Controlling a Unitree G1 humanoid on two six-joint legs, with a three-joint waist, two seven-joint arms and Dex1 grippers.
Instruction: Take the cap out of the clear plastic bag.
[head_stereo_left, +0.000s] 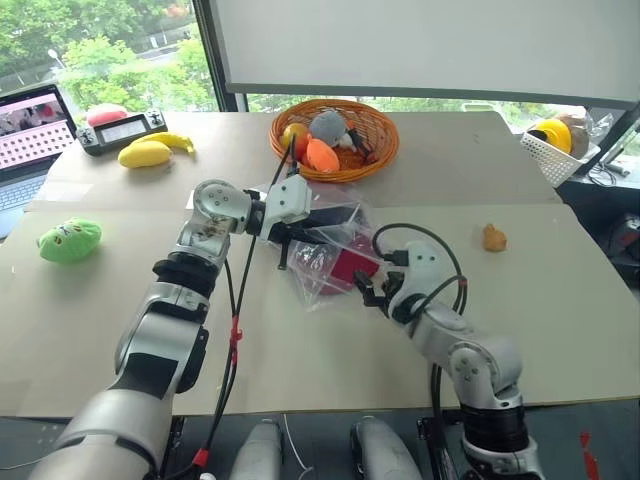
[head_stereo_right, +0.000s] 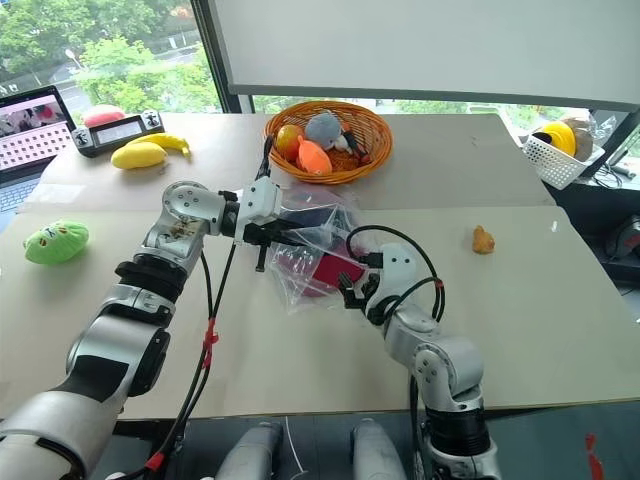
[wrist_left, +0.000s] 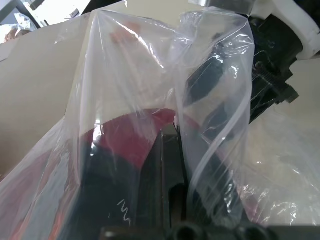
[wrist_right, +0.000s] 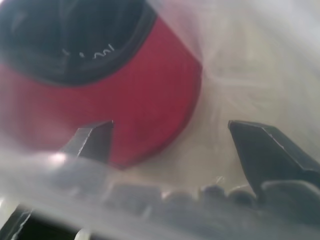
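The left gripper (head_stereo_left: 283, 238) is clamped tight on a fold of the clear plastic bag (head_stereo_left: 325, 262), holding its upper edge off the table (head_stereo_left: 560, 300) so the film hangs like a tent. Inside sits the cap (head_stereo_left: 350, 268), dark red, resting low in the bag on the tabletop between the two arms.

The right gripper (head_stereo_left: 372, 293) has its fingers spread wide and nothing in them. In the right wrist view the cap (wrist_right: 125, 110) lies straight ahead of those fingers, its red brim reaching towards them and the black crown beyond, with one fingertip (wrist_right: 95, 140) just in front of the brim's edge and the other well off to the side over bare film. So the cap sits ahead and towards the robot's left of the open jaws, and the right arm is plainly the nearer one to take it.

The cap's long line appears to run from brim to crown, roughly away from the right gripper, which would suit a pinch on the brim. Film blurs the near part of that view, so it is hard to tell whether the fingers are inside the mouth or pressing through plastic.

Room is decent: open table to the robot's right, and the wicker basket (head_stereo_left: 335, 138) stands well behind the bag.
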